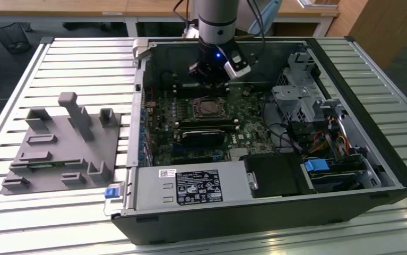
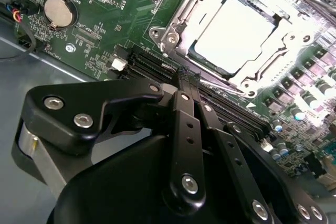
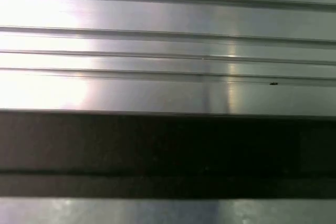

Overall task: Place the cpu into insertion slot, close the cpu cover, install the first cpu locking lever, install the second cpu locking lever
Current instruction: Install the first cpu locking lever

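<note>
Risks, as I judge them: the gripper (image 2: 185,75) tips sit low over the board (image 2: 105,19), right by the long black slots (image 2: 149,64) & near the socket edge, so a skewed or too-deep move could scrape small comps or snag a slot. The cover (image 2: 286,40) looks to be down over the cpu (image 2: 236,30), but I can't tell if either lever is hooked. If not, the cover may lift, & a sideways knock could shift the cpu on its pins. A lever caught only at its tip could spring off. Gripper in the second wrist view: fingers closed together, tips meeting or v. nearly, nothing between them, clear of cpu & cover. In the exterior view the gripper (image 1: 210,79) hangs inside the case (image 1: 373,175), just beyond the slot (image 1: 194,108). Cpu lies flat in the slot w/ the frame round its edges.
</note>
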Robot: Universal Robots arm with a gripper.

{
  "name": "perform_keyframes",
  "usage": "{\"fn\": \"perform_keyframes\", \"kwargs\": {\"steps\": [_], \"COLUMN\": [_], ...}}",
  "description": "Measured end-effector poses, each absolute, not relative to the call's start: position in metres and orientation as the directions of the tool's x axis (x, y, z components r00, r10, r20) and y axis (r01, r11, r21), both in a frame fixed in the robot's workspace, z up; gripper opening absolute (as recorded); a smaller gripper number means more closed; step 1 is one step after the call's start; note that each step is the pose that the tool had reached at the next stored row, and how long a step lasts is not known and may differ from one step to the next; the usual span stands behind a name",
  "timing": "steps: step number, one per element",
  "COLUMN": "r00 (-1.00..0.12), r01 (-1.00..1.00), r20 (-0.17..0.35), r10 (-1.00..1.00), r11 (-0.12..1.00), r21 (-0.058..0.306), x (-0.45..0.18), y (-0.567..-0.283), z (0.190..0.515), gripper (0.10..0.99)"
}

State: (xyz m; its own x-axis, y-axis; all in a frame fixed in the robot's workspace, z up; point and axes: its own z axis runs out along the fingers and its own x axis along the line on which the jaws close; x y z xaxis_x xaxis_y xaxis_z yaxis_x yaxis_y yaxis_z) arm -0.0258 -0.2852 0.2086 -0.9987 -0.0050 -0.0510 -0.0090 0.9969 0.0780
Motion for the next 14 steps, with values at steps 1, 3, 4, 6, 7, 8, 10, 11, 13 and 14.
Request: {"fn": "perform_keyframes", "kwargs": {"steps": [1, 3, 4, 6, 7, 8, 10, 11, 13, 14], "r00": [-0.999, -0.999, -0.999, -0.999, -0.999, -0.999, -0.999, -0.999, -0.999, -0.999], "r01": [-0.009, -0.009, -0.009, -0.009, -0.009, -0.009, -0.009, -0.009, -0.009, -0.009], "r20": [-0.051, -0.051, -0.051, -0.050, -0.050, -0.050, -0.050, -0.050, -0.050, -0.050], "r10": [-0.005, -0.005, -0.005, -0.005, -0.005, -0.005, -0.005, -0.005, -0.005, -0.005], "r11": [0.997, 0.997, 0.997, 0.997, 0.997, 0.997, 0.997, 0.997, 0.997, 0.997], "r21": [0.078, 0.078, 0.078, 0.078, 0.078, 0.078, 0.077, 0.077, 0.078, 0.077], "x": [-0.0255, -0.0248, -0.0245, -0.0241, -0.0240, -0.0239, -0.0237, -0.0237, -0.0237, -0.0237], "y": [-0.2852, -0.2851, -0.2851, -0.2851, -0.2851, -0.2851, -0.2851, -0.2851, -0.2851, -0.2851], "z": [0.2074, 0.2049, 0.2039, 0.2019, 0.2010, 0.2004, 0.2001, 0.2001, 0.2001, 0.2003], "gripper": [0.106, 0.106, 0.106, 0.106, 0.106, 0.106, 0.106, 0.106, 0.106, 0.106]}}
